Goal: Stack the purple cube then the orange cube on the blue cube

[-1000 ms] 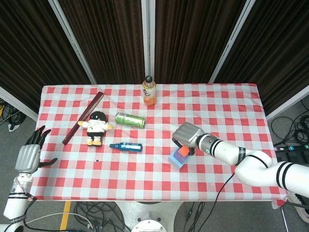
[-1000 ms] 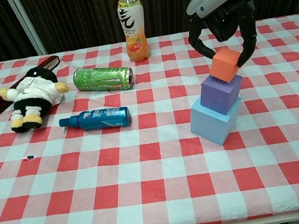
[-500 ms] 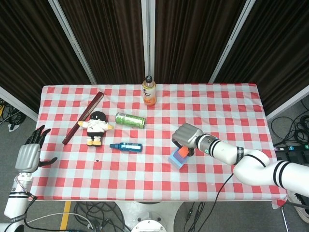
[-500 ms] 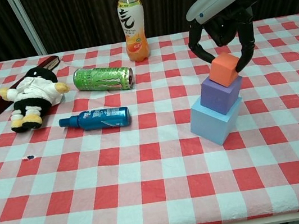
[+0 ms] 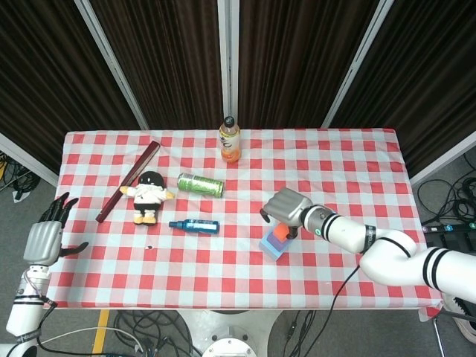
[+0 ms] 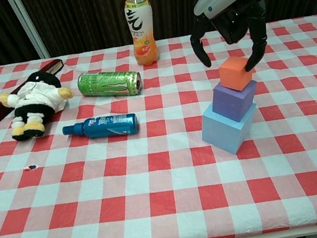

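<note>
Orange cube (image 6: 236, 73) atop purple cube (image 6: 235, 100), atop blue cube (image 6: 229, 126): three-tier stack directly beneath right hand (image 6: 228, 30). Fingers (image 6: 255, 50) spread either side of the top block, one tip still touching its right face, nothing held. Seen from the head view, same stack (image 5: 279, 234) partly covered by the hand (image 5: 285, 207).

Left of the hand, on the red-and-white checked table (image 6: 160, 203): green can (image 6: 109, 82) lying on its side, clawed Monster-style emblem on the wall; blue spray bottle (image 6: 102, 127) also on its side, nearer the front edge, white lettering too small to read. Farther left: plush doll (image 6: 34, 102) in white top and black cap, beside a dark red bar (image 5: 128, 181). Behind and left of the hand: upright orange drink bottle (image 6: 140, 23), black cap, white label with large dark Chinese-style characters, not legible.

Left hand (image 5: 46, 236) off the table's left edge, well apart from everything, fingers extended and apart, holding nothing.
</note>
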`<state>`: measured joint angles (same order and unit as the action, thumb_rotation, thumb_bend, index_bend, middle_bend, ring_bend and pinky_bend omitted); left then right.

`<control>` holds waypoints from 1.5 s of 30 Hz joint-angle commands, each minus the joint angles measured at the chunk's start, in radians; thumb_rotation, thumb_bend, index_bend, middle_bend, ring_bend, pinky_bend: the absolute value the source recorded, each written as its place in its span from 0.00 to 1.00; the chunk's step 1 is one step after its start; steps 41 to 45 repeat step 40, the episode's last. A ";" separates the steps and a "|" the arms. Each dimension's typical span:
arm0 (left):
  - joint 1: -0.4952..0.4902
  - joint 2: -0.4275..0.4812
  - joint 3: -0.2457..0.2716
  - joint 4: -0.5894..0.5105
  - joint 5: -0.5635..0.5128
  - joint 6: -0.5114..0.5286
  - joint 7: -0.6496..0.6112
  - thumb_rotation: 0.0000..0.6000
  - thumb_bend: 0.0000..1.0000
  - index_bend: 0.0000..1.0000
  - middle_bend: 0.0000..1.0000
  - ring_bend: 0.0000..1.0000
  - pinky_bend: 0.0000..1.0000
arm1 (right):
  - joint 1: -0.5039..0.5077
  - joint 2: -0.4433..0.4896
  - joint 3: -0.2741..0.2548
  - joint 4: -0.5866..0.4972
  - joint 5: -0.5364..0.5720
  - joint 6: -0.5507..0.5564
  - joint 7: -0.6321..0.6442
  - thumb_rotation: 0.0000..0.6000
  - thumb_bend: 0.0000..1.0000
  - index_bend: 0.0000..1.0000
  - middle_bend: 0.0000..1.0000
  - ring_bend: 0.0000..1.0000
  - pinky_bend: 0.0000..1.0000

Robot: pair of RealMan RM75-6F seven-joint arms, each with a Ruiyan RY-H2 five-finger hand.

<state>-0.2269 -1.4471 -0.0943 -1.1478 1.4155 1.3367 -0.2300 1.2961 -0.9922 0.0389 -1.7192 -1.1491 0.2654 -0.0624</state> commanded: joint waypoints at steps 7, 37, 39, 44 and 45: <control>-0.001 -0.001 0.006 -0.007 0.011 0.006 0.009 1.00 0.00 0.16 0.11 0.08 0.21 | -0.020 0.120 0.026 -0.093 -0.030 0.021 0.013 1.00 0.06 0.36 1.00 0.94 0.87; -0.009 0.009 0.019 -0.040 0.046 0.033 0.095 1.00 0.00 0.16 0.11 0.08 0.21 | -0.854 -0.203 -0.101 0.017 0.085 1.152 -0.365 1.00 0.17 0.05 0.04 0.04 0.26; -0.009 0.009 0.016 -0.034 0.045 0.039 0.100 1.00 0.00 0.16 0.11 0.08 0.21 | -0.857 -0.211 -0.092 0.035 0.055 1.150 -0.350 1.00 0.17 0.05 0.04 0.04 0.26; -0.008 0.009 0.015 -0.032 0.044 0.042 0.101 1.00 0.00 0.16 0.11 0.08 0.21 | -0.857 -0.214 -0.087 0.040 0.042 1.149 -0.347 1.00 0.17 0.05 0.04 0.04 0.26; -0.008 0.009 0.015 -0.032 0.044 0.042 0.101 1.00 0.00 0.16 0.11 0.08 0.21 | -0.857 -0.214 -0.087 0.040 0.042 1.149 -0.347 1.00 0.17 0.05 0.04 0.04 0.26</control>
